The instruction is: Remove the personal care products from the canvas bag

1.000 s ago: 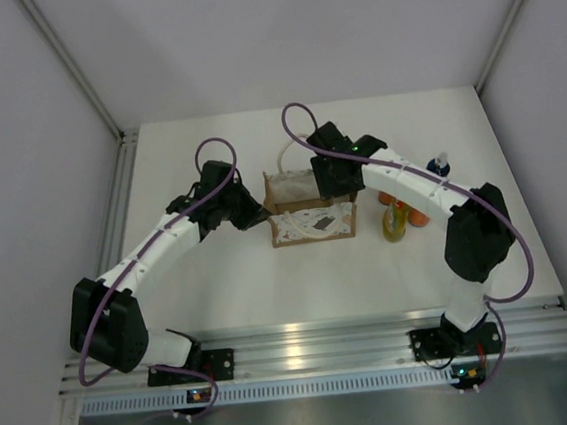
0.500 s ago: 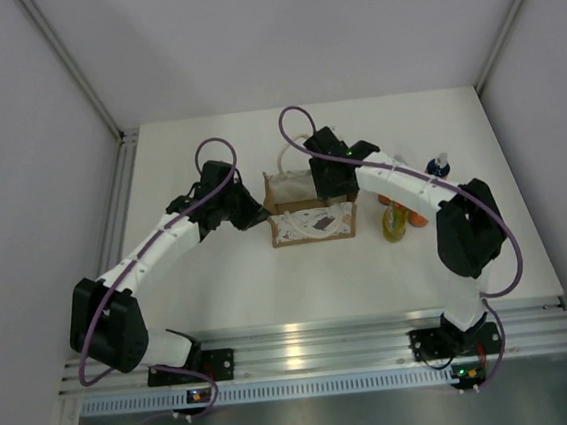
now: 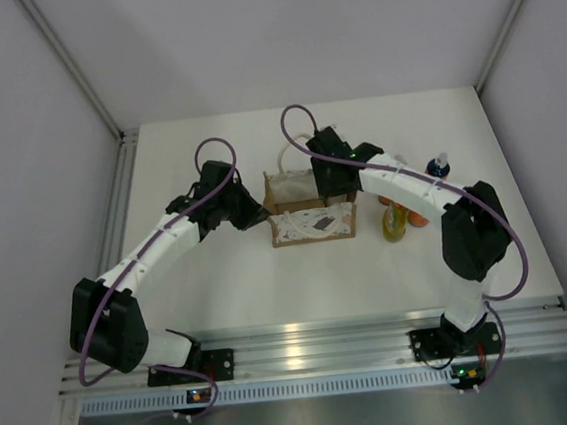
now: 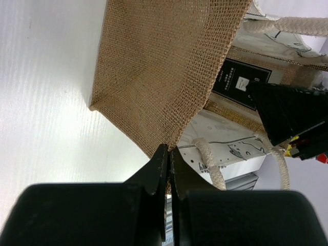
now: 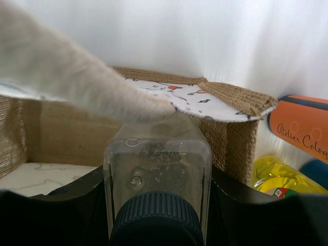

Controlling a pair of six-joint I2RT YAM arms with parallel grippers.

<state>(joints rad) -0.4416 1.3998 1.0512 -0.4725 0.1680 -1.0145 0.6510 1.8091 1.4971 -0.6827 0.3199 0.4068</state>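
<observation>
The tan canvas bag (image 3: 310,208) stands mid-table with its opening up. My left gripper (image 3: 258,218) is shut on the woven left rim of the bag (image 4: 154,61), the jaws pinching the fabric edge (image 4: 169,154). My right gripper (image 3: 331,180) is over the bag's right end, shut on a clear bottle with a dark grey cap (image 5: 156,169), held just above the bag's inside (image 5: 56,133). On the table right of the bag stand a yellow bottle (image 3: 395,223), orange bottles (image 3: 416,216) and one with a blue top (image 3: 440,165). An orange bottle (image 5: 302,130) and the yellow one (image 5: 274,182) show past the bag's wall.
A white rope handle (image 4: 210,160) and the dark label (image 4: 238,82) are on the bag's front panel. Another rope handle (image 5: 77,84) crosses close before the right wrist camera. White walls enclose the table; a metal rail (image 3: 316,345) runs along the near edge.
My right arm has shifted slightly over the bag's right end, its elbow swinging a little. My left arm and the bag have not moved.
</observation>
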